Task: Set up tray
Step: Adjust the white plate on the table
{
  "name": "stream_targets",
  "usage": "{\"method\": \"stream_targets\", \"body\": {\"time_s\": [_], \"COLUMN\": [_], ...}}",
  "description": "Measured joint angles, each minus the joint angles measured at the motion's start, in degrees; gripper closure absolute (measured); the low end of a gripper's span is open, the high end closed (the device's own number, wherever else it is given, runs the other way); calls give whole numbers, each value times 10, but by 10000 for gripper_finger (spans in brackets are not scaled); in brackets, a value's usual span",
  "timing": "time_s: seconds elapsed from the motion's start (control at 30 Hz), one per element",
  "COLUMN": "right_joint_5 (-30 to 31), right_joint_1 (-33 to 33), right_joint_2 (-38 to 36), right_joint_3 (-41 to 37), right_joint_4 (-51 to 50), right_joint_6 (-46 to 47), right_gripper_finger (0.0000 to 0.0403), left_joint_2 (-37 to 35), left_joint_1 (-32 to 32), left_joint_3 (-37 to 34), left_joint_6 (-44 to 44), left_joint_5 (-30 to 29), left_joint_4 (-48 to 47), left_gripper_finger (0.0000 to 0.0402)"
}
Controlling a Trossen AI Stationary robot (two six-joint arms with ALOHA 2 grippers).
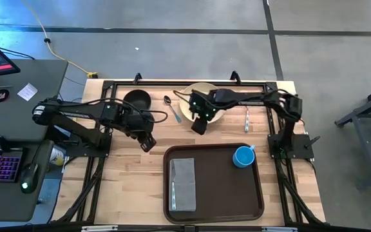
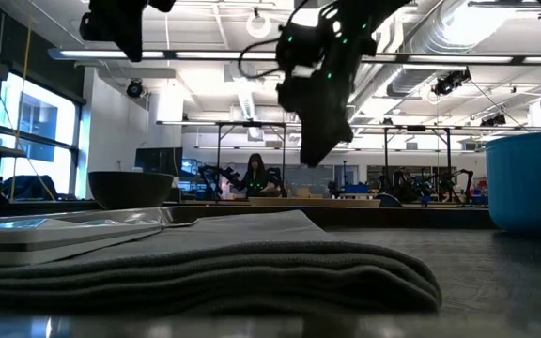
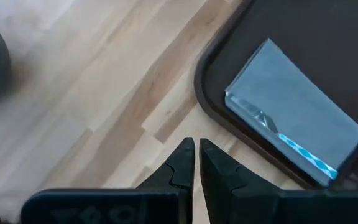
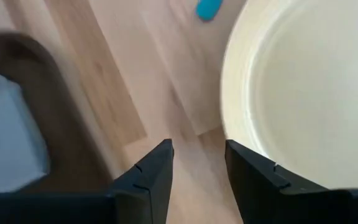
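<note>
The dark brown tray (image 1: 214, 193) lies at the table's near edge. On it are a folded grey napkin (image 1: 183, 183) with a utensil (image 3: 294, 148) lying on it, and a blue cup (image 1: 243, 156) in the tray's far right corner. A cream plate (image 1: 205, 96) sits on the wood at the far side. My right gripper (image 1: 199, 125) hangs open in the air just near of the plate's rim (image 4: 235, 118). My left gripper (image 1: 148, 143) is shut and hovers over bare wood beside the tray's far left corner (image 3: 207, 93).
A dark bowl (image 1: 137, 101) and a spoon (image 1: 171, 108) lie left of the plate, and a fork (image 1: 247, 119) lies to its right. Bare wood stretches left of the tray. In the low view a person (image 2: 255, 174) shows far off in the room.
</note>
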Motion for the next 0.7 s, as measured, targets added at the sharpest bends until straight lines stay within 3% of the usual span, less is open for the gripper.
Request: {"method": "stream_targets", "body": {"time_s": [0.43, 0.7], "right_joint_5": [65, 51], "right_joint_1": [-15, -30], "right_joint_2": [59, 59], "right_joint_3": [-9, -9], "right_joint_4": [-6, 5], "right_joint_6": [-61, -81], "right_gripper_finger": [265, 265], "left_joint_2": [-19, -19], "left_joint_1": [-21, -23], "left_joint_3": [0, 0], "left_joint_6": [-41, -45], "left_joint_5": [3, 0], "left_joint_4": [3, 5], "left_gripper_finger": [341, 341]}}
